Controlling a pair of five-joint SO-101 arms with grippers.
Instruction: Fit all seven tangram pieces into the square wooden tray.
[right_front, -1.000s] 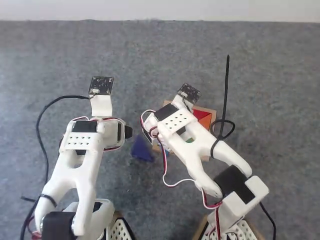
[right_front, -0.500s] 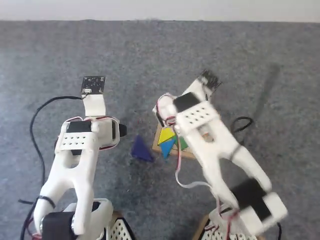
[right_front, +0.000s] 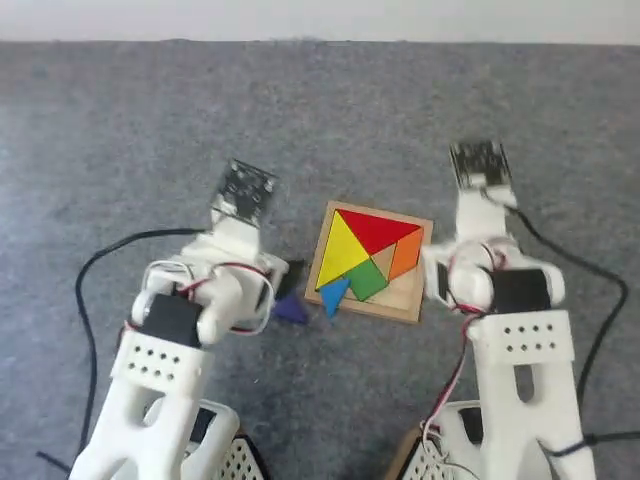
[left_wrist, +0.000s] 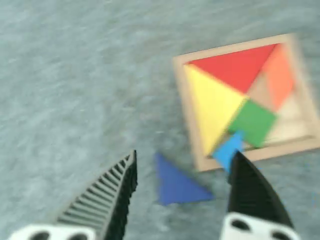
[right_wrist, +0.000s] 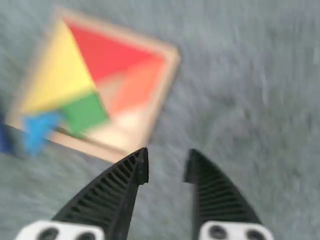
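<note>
Looking down the left wrist camera, I see the left gripper spread wide over the table, holding nothing. The dark blue triangle lies flat on the grey surface between its two fingers, and as far as I can tell neither finger touches it. Just past that piece is the square wooden tray, near the middle of the table and turned a little askew to its edges. A light blue triangle sits at the tray's corner closest to the left gripper, its tip poking out over the rim. Inside the tray I can make out a green square, a large yellow triangle, a large red triangle and an orange piece, with some bare wood showing beside the green and orange. On the tray's other side, the right gripper hangs over the table just off the tray's rim, its fingers only slightly parted and gripping nothing.
</note>
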